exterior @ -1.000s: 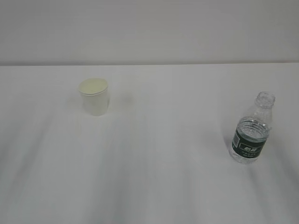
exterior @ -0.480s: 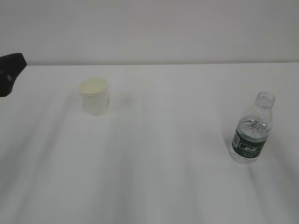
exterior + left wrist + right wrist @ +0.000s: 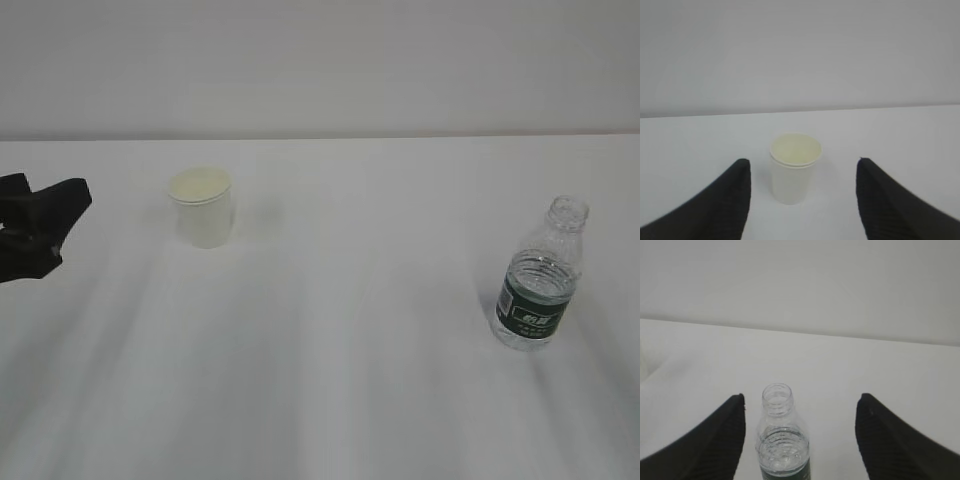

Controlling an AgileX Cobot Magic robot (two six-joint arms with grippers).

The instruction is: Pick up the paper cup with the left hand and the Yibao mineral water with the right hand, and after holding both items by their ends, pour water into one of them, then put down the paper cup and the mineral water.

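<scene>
The white paper cup stands upright on the left part of the white table; in the left wrist view the paper cup sits ahead of my open left gripper, between the lines of its two black fingers, untouched. In the exterior view the left gripper shows at the left edge, well left of the cup. The capless Yibao mineral water bottle stands at the right. In the right wrist view the bottle stands between my open right gripper's fingers, nearer the left one. The right gripper is out of the exterior view.
The white table meets a pale wall along its far edge. Nothing else stands on it.
My left gripper has come into the exterior view from the left edge and moved right and down toward the cup. Cup and bottle have not moved.
</scene>
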